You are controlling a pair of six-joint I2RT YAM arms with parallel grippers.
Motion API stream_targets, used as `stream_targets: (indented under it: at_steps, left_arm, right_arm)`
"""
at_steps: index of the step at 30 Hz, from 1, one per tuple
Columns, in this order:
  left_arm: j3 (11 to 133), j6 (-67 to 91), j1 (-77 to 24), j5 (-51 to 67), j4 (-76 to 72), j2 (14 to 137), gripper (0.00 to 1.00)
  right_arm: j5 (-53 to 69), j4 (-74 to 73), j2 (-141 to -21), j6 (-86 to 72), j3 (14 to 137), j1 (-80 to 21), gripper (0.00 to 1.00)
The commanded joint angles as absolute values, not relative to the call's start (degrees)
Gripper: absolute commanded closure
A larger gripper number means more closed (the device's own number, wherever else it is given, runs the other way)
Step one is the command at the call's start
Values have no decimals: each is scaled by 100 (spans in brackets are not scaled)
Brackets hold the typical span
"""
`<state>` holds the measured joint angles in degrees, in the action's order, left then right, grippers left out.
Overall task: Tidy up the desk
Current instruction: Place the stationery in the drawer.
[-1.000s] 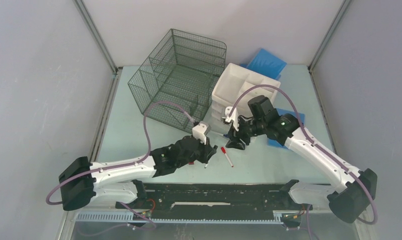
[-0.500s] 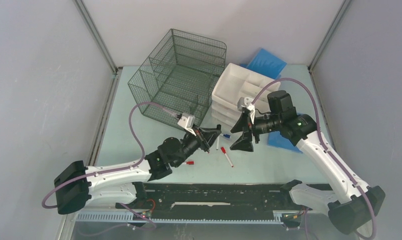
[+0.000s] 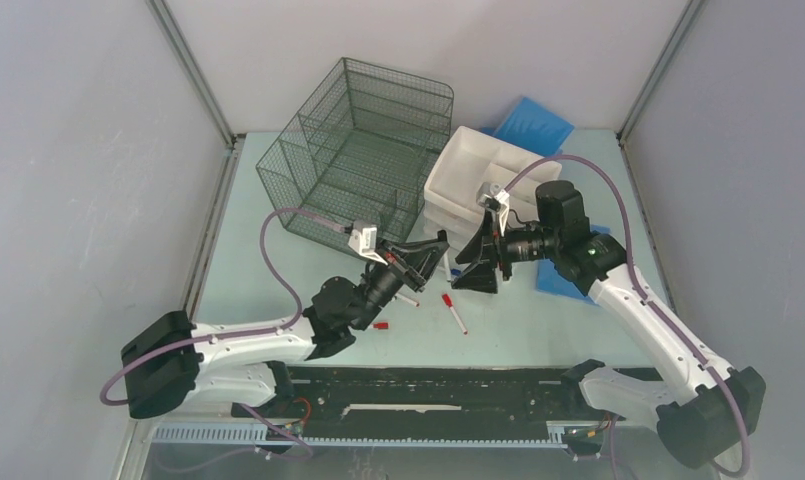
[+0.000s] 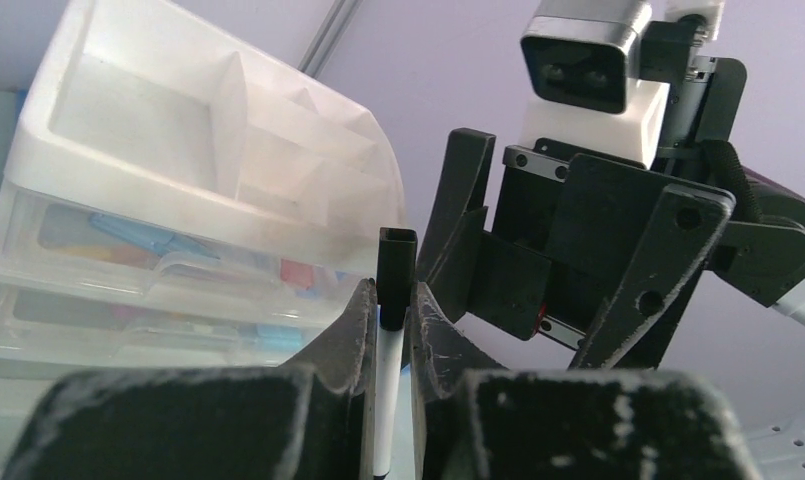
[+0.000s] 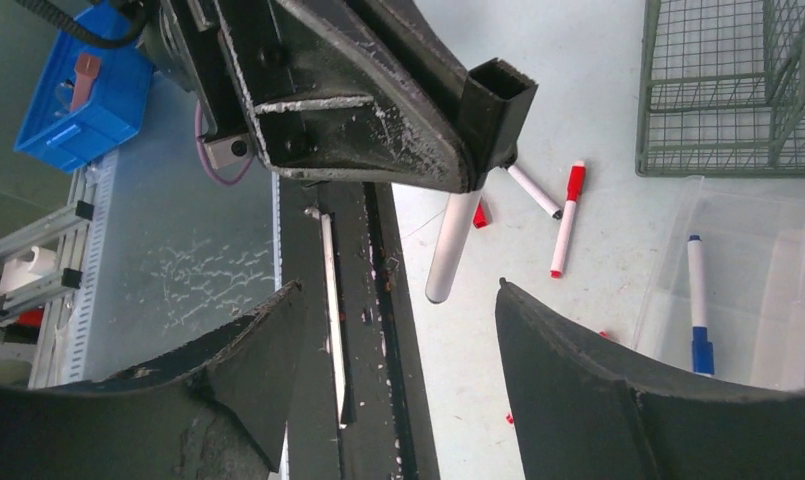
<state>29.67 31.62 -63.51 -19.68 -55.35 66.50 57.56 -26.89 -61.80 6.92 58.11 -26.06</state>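
Observation:
My left gripper (image 3: pixel 430 250) is lifted above the pale mint desk (image 3: pixel 248 270) and shut on a white marker with a black cap (image 4: pixel 393 300), which stands up between its jaws (image 4: pixel 391 298). My right gripper (image 3: pixel 475 270) is open and empty and faces the left one at close range. In the right wrist view its jaws (image 5: pixel 398 300) stand wide apart, and the held marker (image 5: pixel 456 245) hangs just beyond them, not between them. The left gripper (image 5: pixel 358 110) fills the top of that view.
Loose markers lie on the desk: a red-capped one (image 3: pixel 453 312), a black-tipped one (image 3: pixel 406 298) and a red cap (image 3: pixel 381 325). The white drawer unit (image 3: pixel 488 175) has a clear drawer pulled out with a blue marker (image 5: pixel 696 300). The wire-mesh organizer (image 3: pixel 363 150) stands behind.
My left gripper has risen from the desk with the marker and turned up towards the right gripper. My right gripper has lifted and swung round to face it, still open.

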Motion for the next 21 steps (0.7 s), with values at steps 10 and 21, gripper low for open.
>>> stream_targets:
  at_steps: [10, 21]
  left_arm:
    - [3325, 3225, -6520, -2018, -6430, 7134, 100]
    - [3320, 3193, -6530, -1939, -6506, 7188, 91]
  right_arm:
    - [5514, -1731, -6064, -263, 5571, -2549, 43]
    - [5350, -1752, -6152, -136, 5572, -2615, 100]
